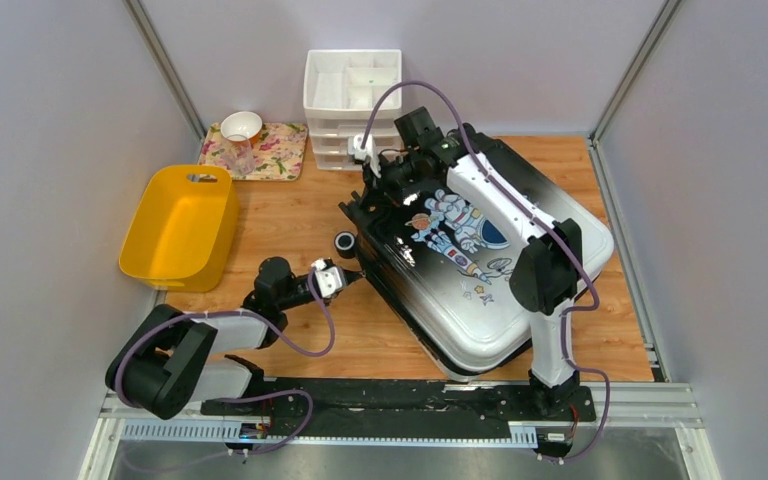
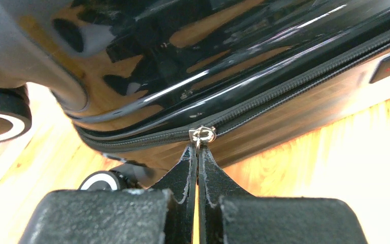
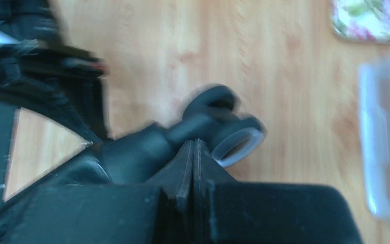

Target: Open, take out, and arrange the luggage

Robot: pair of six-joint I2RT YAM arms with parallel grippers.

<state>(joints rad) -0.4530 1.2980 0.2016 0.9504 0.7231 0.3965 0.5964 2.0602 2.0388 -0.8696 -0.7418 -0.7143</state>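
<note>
Silver zipper pull (image 2: 202, 135) pinched at tips of closed left gripper (image 2: 197, 150): drag along luggage (image 2: 183, 61) seam without twisting; right gripper (image 3: 193, 148) closed, empty.

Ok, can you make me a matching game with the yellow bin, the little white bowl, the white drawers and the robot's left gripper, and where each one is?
Things:
1. yellow bin
2. white bowl
3. white drawers
4. left gripper

Places:
A. on the flowery mat
B. shut on the zipper pull of the suitcase
C. at the back of the table, behind the suitcase
D. on the left side of the table

Pairs: 1-D, 2-A, 3-C, 4-B.
</note>
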